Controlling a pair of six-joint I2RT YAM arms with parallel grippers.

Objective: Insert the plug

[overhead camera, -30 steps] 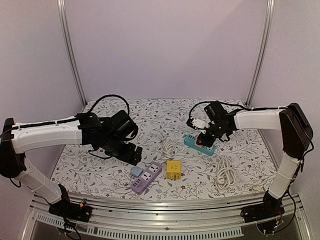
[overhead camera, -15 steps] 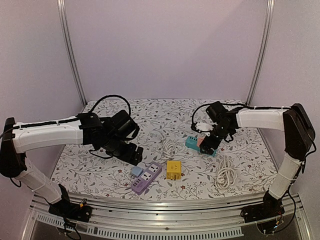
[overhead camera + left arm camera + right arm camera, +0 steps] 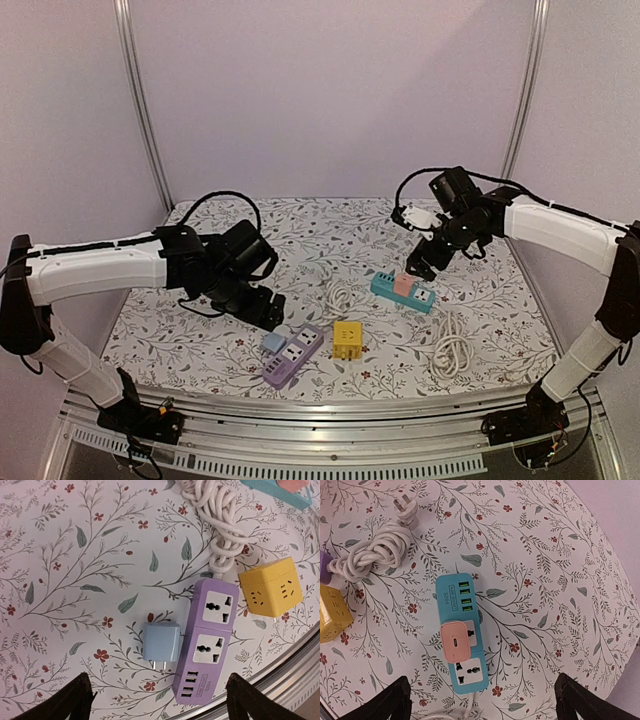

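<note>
A pink plug [image 3: 456, 641] sits pushed into the upper socket of the teal power strip [image 3: 462, 597]; in the top view the pink plug [image 3: 403, 285] stands up from the teal power strip [image 3: 385, 287]. My right gripper [image 3: 482, 702] hangs open above them, touching nothing, and appears in the top view as the right gripper [image 3: 420, 265]. A blue plug [image 3: 161, 641] lies flat, prongs toward me, beside the purple power strip [image 3: 210, 640]. My left gripper [image 3: 160, 700] hovers open over both, empty.
A yellow cube socket [image 3: 270, 586] rests right of the purple strip. A coiled white cable [image 3: 215, 510] runs from the purple strip. Another white coil [image 3: 452, 350] lies near the front right. The table's metal front rail [image 3: 295, 680] is close to the purple strip.
My right gripper opened, let go of the pink plug in the teal strip, and lifted up and back. The left arm has not moved.
</note>
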